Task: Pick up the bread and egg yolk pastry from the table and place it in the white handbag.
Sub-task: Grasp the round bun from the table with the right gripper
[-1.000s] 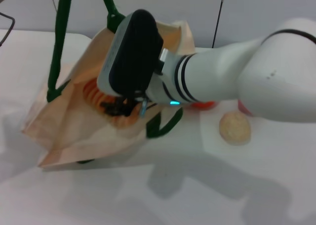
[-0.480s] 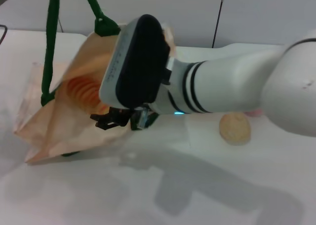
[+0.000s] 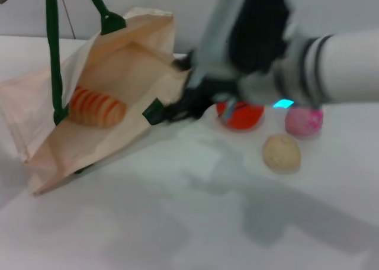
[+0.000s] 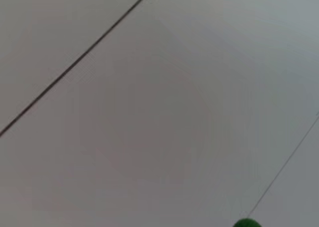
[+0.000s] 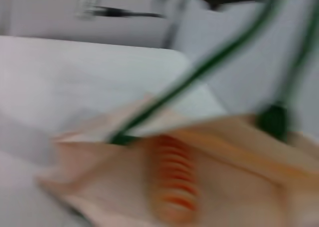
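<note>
Half done, as far as can be judged. Inside the white handbag, toward the left edge of the desk, the bread lying on the lower cloth wall, with the mouth of the bag held open by its green straps going up out of view; also visible from the right wrist view as an orange striped loaf within the cloth. Left to do: the egg yolk pastry, alone on the desk toward the right edge, touching nothing, just in front of a pink ball and an orange ball. Right pincer blurred, just beside the rim of the bag, apparently nothing in it, and fully open. Left pincer partly seen at the top edge of the right wrist view, at the green straps; only a pale wall in its wrist view.
</note>
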`<state>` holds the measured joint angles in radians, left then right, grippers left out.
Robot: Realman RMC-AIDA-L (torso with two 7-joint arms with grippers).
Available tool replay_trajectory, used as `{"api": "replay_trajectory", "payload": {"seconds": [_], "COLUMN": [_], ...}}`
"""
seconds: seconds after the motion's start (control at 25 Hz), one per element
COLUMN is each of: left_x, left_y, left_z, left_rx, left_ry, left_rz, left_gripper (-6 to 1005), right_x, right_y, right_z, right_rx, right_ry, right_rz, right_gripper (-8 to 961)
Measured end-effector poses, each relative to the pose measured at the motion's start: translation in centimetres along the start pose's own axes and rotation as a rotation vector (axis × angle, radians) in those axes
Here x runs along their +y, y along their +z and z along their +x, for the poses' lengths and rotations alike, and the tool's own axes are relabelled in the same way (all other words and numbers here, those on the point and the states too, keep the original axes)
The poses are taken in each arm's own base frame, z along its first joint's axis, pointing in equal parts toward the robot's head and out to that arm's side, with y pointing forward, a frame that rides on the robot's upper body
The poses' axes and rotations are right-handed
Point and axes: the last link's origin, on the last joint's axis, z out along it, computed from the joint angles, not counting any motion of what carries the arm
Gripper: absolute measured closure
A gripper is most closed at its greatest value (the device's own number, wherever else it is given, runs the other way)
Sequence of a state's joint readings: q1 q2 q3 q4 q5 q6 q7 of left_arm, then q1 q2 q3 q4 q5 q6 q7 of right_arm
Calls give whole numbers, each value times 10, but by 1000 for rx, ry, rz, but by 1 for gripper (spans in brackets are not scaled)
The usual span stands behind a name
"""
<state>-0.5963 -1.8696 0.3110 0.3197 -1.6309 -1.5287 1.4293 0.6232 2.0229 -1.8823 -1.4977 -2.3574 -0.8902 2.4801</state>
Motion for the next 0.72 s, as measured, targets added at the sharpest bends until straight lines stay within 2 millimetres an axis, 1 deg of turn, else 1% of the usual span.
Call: {"api": "replay_trajectory", "payload": {"seconds": [0.08, 0.16, 0.28, 0.4, 0.44, 0.48, 0.56, 0.72], "left_x": [0, 0, 1, 2, 2, 3, 3, 2], "left_y": [-1, -1, 0, 1, 2, 2, 2, 0], "left_z": [-1, -1, -3, -4, -5, -5, -5, -6], "left_rx": [1, 0, -5, -12, -14, -15, -15, -9], "left_ry": [-1, -2, -5, -8, -8, -8, -9, -12], "left_rz": [0, -3, -11, -16, -17, -19, -18, -15], "left_gripper": [885, 885, 885, 885, 885, 885, 885, 886], "right_x": [-17, -38, -61, -73, -74, -72, -70, -56], "right_y": [-7, -14, -22, -29, -31, -34, -35, -35], "right_z": [10, 27, 51, 73, 80, 90, 93, 105], "right_rx": [13, 44, 88, 137, 156, 190, 208, 272], "right_ry": [59, 142, 254, 340, 355, 376, 379, 388], "right_rz": [35, 73, 110, 116, 106, 80, 62, -12], "right_gripper": [57, 58, 59, 61, 61, 62, 63, 65]}}
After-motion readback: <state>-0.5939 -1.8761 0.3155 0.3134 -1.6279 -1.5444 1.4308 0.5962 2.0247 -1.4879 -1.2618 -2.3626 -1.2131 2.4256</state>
